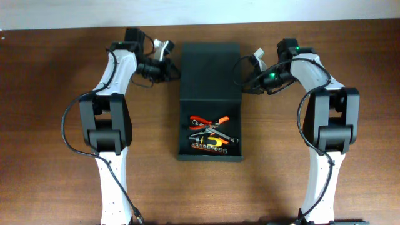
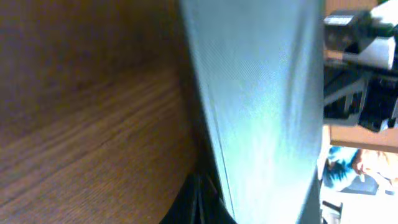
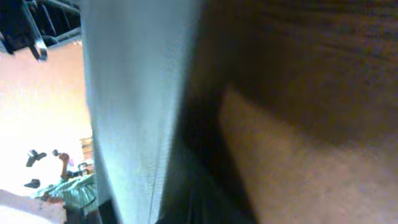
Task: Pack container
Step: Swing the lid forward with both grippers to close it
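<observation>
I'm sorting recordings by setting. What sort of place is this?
Likely a robotics lab workbench: a left arm and right arm stand at a wooden table, with an open container of hand tools between them.

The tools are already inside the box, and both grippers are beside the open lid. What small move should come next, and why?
Probably both arms should begin swinging the lid forward over the tools to close the container. The lid lies open behind the tool compartment. The left gripper and right gripper flank its side edges. Whether they grip it is unclear.
</observation>
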Robot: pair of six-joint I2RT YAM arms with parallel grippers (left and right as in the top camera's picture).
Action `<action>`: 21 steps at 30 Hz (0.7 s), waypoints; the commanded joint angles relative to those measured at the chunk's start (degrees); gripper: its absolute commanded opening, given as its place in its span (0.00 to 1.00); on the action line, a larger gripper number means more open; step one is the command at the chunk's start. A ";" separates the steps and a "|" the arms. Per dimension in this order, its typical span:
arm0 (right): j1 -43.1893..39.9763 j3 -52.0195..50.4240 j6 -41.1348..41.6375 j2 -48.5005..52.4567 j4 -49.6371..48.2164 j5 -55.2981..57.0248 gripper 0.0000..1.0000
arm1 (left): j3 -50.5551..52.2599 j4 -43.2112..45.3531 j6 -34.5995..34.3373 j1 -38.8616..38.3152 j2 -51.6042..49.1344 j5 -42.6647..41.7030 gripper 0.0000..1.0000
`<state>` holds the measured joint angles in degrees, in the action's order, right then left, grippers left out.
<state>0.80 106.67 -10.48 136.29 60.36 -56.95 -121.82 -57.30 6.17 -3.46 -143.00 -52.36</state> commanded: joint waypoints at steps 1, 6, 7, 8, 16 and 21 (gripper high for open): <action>0.31 7.15 -7.67 0.04 6.29 -1.27 0.04 | -7.34 -4.26 1.66 -0.44 0.20 -0.11 0.02; 0.31 15.82 -13.22 0.04 17.25 0.42 0.04 | -14.62 -13.22 5.05 -0.70 0.20 1.66 0.02; 0.33 19.02 -14.88 0.04 21.09 0.92 0.04 | -17.79 -17.49 6.43 -1.03 0.20 3.45 0.02; 0.33 20.59 -15.39 0.04 23.08 1.68 0.04 | -19.28 -19.67 7.26 -1.14 0.20 4.26 0.02; 0.42 30.21 -19.26 -1.03 37.00 9.22 0.05 | -33.35 -39.52 14.01 -2.58 0.37 10.91 0.02; 0.74 30.23 -18.49 -5.09 37.00 10.34 0.05 | -34.34 -39.41 11.47 -3.63 5.44 11.26 0.02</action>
<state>0.86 135.87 -27.94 135.85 97.08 -48.47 -154.98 -96.29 16.84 -5.96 -142.04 -42.11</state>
